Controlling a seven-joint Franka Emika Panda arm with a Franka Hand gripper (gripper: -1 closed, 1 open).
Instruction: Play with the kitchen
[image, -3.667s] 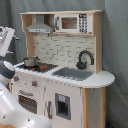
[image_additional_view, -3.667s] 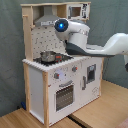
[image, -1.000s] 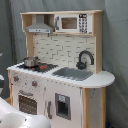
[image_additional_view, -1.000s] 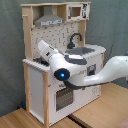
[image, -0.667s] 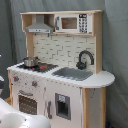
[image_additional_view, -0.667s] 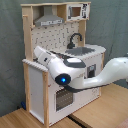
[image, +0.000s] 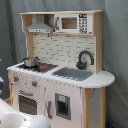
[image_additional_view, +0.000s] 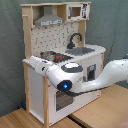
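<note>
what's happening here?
A Panda arm is reaching in low across the front of a toy kitchen, at about oven-door height in the second exterior view. Its gripper is visible there, pointing sideways to the left. A small pot sits on the stovetop, with the sink and black faucet beside it. Nothing appears to be held or moved yet.

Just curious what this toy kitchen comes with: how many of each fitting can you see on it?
Grey extractor hood: 1
Small white microwave: 1
Black curved faucet: 1
Grey sink: 1
Metal pot on stovetop: 1
Total: 5
</note>
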